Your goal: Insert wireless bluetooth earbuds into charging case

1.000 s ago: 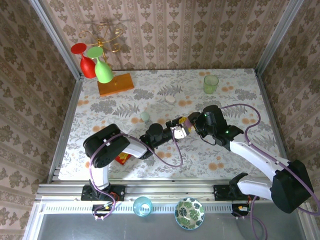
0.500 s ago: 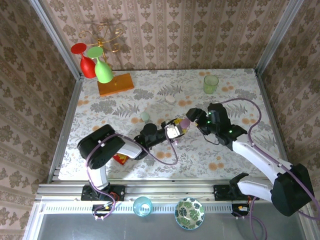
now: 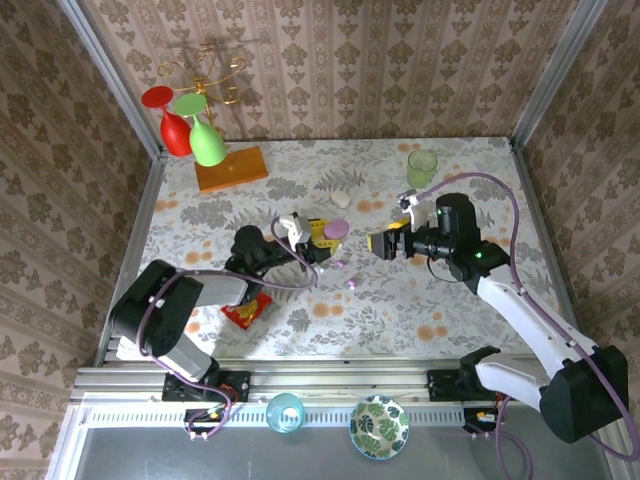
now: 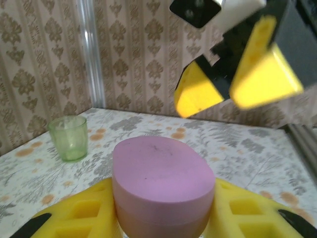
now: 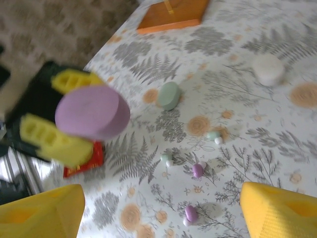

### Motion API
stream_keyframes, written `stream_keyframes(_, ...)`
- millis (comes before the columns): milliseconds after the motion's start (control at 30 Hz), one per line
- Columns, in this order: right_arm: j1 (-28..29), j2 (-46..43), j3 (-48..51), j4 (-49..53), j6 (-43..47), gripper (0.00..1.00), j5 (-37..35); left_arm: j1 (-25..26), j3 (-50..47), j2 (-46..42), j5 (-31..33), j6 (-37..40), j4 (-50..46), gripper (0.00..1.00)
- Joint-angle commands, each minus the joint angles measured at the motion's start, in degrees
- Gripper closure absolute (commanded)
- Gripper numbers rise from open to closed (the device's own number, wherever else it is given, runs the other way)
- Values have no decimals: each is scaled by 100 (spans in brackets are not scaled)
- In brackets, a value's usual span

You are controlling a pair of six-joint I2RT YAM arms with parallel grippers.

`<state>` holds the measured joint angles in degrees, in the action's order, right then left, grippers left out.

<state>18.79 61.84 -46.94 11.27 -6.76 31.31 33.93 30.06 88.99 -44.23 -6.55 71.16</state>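
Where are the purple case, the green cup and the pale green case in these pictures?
purple case (image 4: 161, 166): left wrist view, on its flat lid.
green cup (image 4: 69, 141): left wrist view, on its side wall.
pale green case (image 5: 170, 95): right wrist view, on the middle of its top.

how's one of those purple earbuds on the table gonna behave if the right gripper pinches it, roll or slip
The purple earbud looks tiny, rounded and smooth, so a nudge would probably roll or skid it. Between the broad yellow fingers of the open right gripper it may squirt out unless pinched squarely. It is likely very light.
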Motion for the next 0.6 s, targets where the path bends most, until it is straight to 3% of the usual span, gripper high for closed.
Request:
stream_keyframes(0, 122, -193, -187, 260, 1817, 17, 873, -181, -53, -438, -922, -673, 118, 74)
stream_keyframes(167, 459, 134, -825, 825, 3176, 20, 1624, -247, 119, -834, -1408, -807, -515, 74)
stream_keyframes(333, 736, 806, -1817, 1611, 3957, 28, 1893, -320, 157, -1157, -1677, -723, -999, 74)
stream_keyframes(567, 1069, 1273, -2367, 1919, 4651, 29, 2003, -437, 256, -1222, -1927, -1097, -641, 74)
